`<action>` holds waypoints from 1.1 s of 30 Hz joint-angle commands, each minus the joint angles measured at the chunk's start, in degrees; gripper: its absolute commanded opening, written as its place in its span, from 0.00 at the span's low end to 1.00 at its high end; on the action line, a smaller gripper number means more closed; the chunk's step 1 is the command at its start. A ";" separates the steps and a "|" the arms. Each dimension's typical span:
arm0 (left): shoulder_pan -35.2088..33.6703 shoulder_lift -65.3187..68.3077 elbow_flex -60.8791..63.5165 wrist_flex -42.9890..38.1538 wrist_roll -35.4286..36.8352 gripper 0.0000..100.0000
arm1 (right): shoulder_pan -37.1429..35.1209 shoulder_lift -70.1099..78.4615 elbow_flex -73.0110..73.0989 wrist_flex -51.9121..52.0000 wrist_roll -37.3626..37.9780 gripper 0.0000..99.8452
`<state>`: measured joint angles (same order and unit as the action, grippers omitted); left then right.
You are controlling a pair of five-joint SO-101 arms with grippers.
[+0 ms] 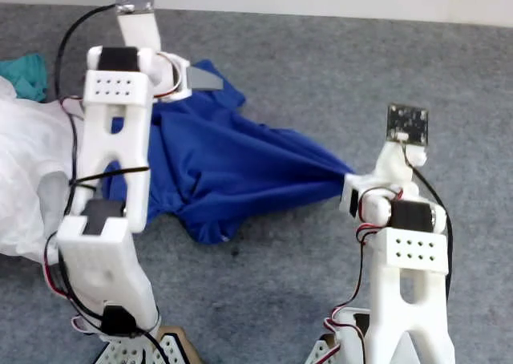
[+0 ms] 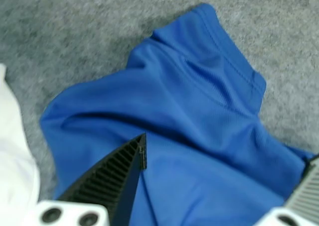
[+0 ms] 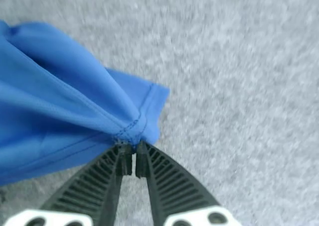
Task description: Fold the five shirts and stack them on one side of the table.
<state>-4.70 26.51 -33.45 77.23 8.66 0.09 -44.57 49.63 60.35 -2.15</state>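
Left arm: the left arm (image 1: 112, 163) reaches from the near edge of the table out over the left part of the blue shirt (image 1: 232, 163), with its wrist bent down toward the cloth.
Left gripper: the left gripper (image 1: 188, 79) hangs at the far edge of the shirt; in the left wrist view (image 2: 227, 151) its jaws stand wide apart above the blue fabric, with nothing between them.
Right arm: the right arm (image 1: 409, 252) stands upright on the right, its forearm turned in toward the shirt.
Right gripper: the right gripper (image 3: 128, 156) has its jaws pressed together on the stitched hem corner of the shirt; in the high view (image 1: 350, 189) it sits at the shirt's right-hand tip.
Blue shirt: it lies on the grey table (image 1: 321, 59) between the two arms, broad and rumpled under the left arm and drawn into taut folds that narrow to a point at the right gripper.
White garment: a white garment (image 1: 28, 155) is bunched at the left edge, just off the blue shirt's left side.
Teal cloth: a bit of teal cloth (image 1: 24, 71) lies at the far left, beyond the white garment.
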 commanded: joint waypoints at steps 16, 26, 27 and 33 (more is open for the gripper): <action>1.36 30.73 -42.24 -2.81 -0.18 0.23 | -8.13 -1.89 5.05 -5.85 0.53 0.01; 4.62 42.59 -48.66 -18.46 -0.44 0.24 | -9.27 -1.71 5.05 -5.85 0.53 0.01; 4.88 43.30 -48.48 -19.43 -0.44 0.25 | -9.45 -1.71 5.14 -5.85 0.53 0.01; 4.88 47.69 -48.31 -23.30 -0.44 0.30 | -10.24 -1.63 5.14 -5.85 0.53 0.01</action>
<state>-0.75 74.07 -79.25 56.04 8.66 -9.41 -44.75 55.34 55.69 -2.15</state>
